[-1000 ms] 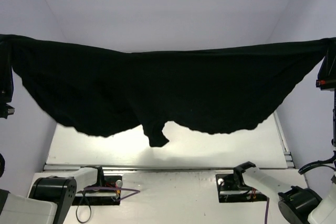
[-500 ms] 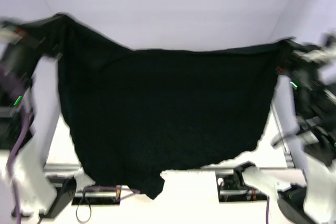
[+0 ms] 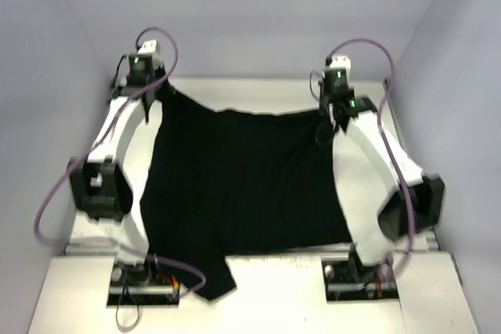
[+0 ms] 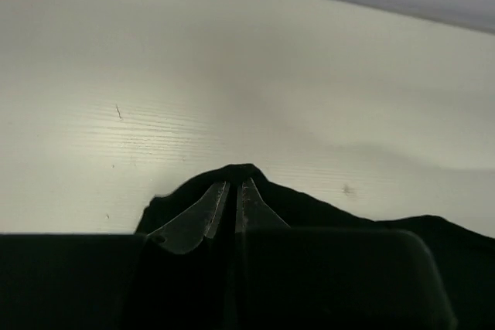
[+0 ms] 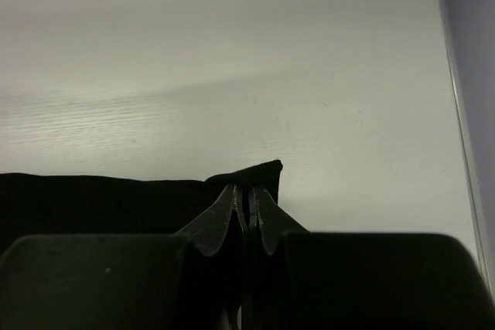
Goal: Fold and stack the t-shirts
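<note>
- On the white table (image 3: pixel 258 93), the black t-shirt (image 3: pixel 243 185) lies spread wide and mostly flat, filling the space between the two arms.
- Its far edge runs from one gripper across to the other, with a shallow dip in the middle. At the near side, one flap trails down beside the left arm's base.
- The left arm (image 3: pixel 117 137) and the right arm (image 3: pixel 376 163) both reach well out, one to each far corner of the cloth.
- Left gripper (image 4: pixel 232 185): jaws clenched on a peaked corner of the t-shirt, with cloth bunched around the fingertips, low over the table.
- Right gripper (image 5: pixel 247 188): fingers pinched together on the other far corner, with a squared tip of fabric poking out just past them.
- Purple cables (image 3: pixel 48 207) loop off both wrists, one arching over each arm.
</note>
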Available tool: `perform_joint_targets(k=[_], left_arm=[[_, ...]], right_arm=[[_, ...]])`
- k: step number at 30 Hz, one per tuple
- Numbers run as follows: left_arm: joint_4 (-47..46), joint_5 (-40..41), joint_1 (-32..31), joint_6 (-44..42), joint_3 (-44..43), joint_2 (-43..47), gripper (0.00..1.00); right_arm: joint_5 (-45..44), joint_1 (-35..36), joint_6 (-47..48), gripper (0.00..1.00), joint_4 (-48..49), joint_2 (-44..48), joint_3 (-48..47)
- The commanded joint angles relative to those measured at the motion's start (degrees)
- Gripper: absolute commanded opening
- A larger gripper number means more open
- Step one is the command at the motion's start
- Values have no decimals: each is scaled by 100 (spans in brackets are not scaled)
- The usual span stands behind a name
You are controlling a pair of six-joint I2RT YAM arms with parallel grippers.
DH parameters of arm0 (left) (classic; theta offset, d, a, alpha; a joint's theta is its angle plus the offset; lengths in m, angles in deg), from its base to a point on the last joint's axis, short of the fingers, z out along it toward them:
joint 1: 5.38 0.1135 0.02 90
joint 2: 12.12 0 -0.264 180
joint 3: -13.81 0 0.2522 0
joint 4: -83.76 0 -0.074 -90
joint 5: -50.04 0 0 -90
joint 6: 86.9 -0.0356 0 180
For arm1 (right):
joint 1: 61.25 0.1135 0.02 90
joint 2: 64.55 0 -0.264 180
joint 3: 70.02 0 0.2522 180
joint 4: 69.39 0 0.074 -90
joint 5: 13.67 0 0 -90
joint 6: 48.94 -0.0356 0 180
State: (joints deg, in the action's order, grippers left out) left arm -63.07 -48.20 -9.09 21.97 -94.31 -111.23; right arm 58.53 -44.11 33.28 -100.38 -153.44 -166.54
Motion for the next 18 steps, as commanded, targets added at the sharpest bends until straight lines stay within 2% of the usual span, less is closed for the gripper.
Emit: perform_joint_targets(k=[1,5,7,9,10,11,12,14,17,18], left_arm=[[-1206,378,-87,-112,-719,-431,0],[-1017,412,-117,-74,-1582,-1551,0],[-833,410,-149,-6,-2509,-2205,0],[-560,425,-185,38,-3289,-2983,5],[-428,412,-199,45,-3748,-3140,18],[-578,416,-195,126,-3781,-3220,37],[-685,444,-192,174,-3790,-3228,52],[-760,541,-193,193,-3853,-3130,71],[-525,574,-251,-182,-3733,-2697,81],[-408,663,-273,-242,-3588,-2409,81]], right_arm=[[251,-366,-139,0,744,-847,-686],[395,-547,52,0,741,-2072,-1554],[619,-737,66,0,730,-2708,-2401],[702,-846,74,5,721,-3346,-2928],[723,-922,74,17,721,-3488,-3261],[754,-959,46,28,710,-3702,-3542],[780,-998,36,37,700,-3849,-3738],[822,-1088,57,48,686,-4002,-3982],[782,-1098,158,54,694,-3625,-3871],[779,-1098,170,56,691,-3485,-3756]])
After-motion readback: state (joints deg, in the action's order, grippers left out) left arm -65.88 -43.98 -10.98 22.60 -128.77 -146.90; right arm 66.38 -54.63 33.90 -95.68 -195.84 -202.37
